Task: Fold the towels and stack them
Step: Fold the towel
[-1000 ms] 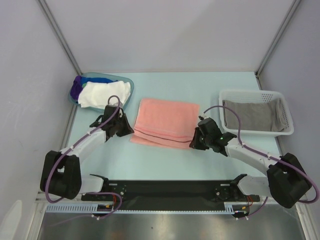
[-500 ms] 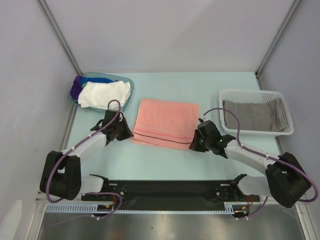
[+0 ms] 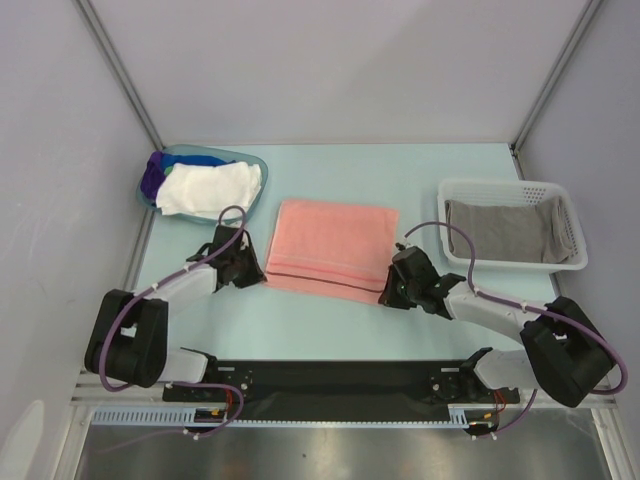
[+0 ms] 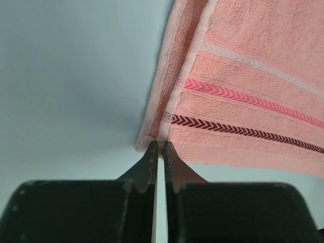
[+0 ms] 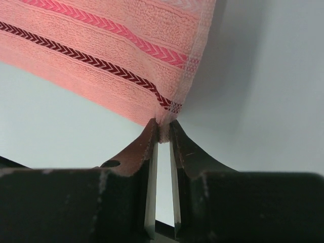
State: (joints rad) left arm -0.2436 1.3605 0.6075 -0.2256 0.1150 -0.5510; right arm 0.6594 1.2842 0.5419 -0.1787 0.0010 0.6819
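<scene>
Far L: translucent blue plastic tub [image 3: 225, 153] w/ white terry towel [image 3: 212, 187] on top, purple towel [image 3: 152, 176] and blue towel [image 3: 195, 159] behind it. L gripper [image 4: 158, 152] is nipped nearly closed on the near-left corner of a salmon-pink terry towel [image 3: 333, 245], which we see folded mid pale-blue table [image 3: 330, 322]. R gripper [image 5: 162, 130] likewise pinches the near-right corner. Far R: white mesh plastic basket [image 3: 520, 263] holding grey towel [image 3: 500, 230].

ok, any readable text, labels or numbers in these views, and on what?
No legible text in any view.
salmon towel: woven chevron stripes only, no letters.
white basket and blue tub: no markings visible.
base rail: any labels on its fittings are too small to read.
</scene>
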